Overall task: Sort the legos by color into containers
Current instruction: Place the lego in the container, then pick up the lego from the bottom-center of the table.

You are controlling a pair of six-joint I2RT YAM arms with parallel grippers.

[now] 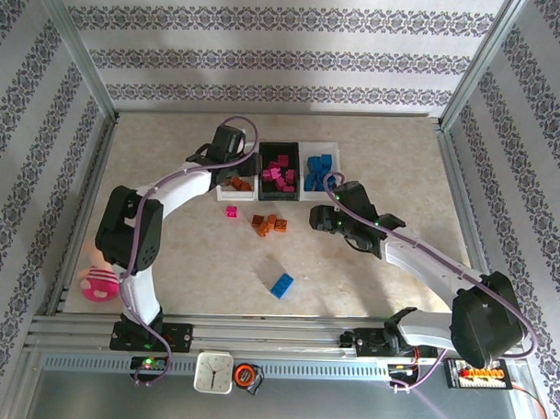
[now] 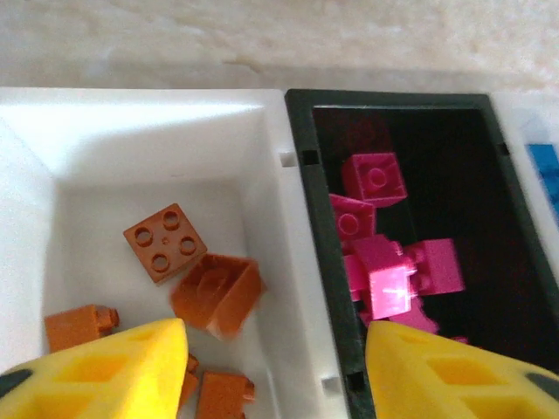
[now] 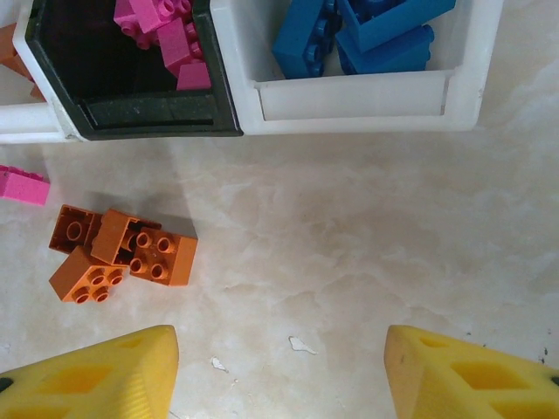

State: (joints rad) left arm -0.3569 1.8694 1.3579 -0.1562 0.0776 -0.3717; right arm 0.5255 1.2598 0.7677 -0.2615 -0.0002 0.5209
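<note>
Grey-patterned wallpaper walls close in a beige marbled tabletop [image 1: 392, 177]. At its far side three small rectangular plastic bins sit touching in a row. A white bin [image 2: 157, 131] holds orange-brown studded bricks [image 2: 166, 243], a black bin [image 2: 306, 218] holds pink bricks [image 2: 384, 279], and a second white bin [image 3: 367, 100] holds blue bricks [image 3: 384, 48], their tops cut off by the edge of the right wrist view.

The left gripper [image 2: 275, 375] hangs over the rim between the first white bin and the black one, its yellow fingers [image 2: 113, 371] spread wide with nothing between them. Below it, a blurred orange-brown brick [image 2: 217, 292] lies in the white bin, its pose hard to make out. The right gripper [image 3: 279, 375] hovers over bare tabletop in front of the bins, likewise wide and empty.

Loose on the table are a cluster of orange bricks [image 3: 118, 253], a lone pink brick [image 1: 232, 211] that the right wrist view cuts at its left edge, and a lone blue brick [image 1: 281, 285] nearer the arms. A pink doll [image 1: 98, 281] at the near left is partly hidden behind the left arm.
</note>
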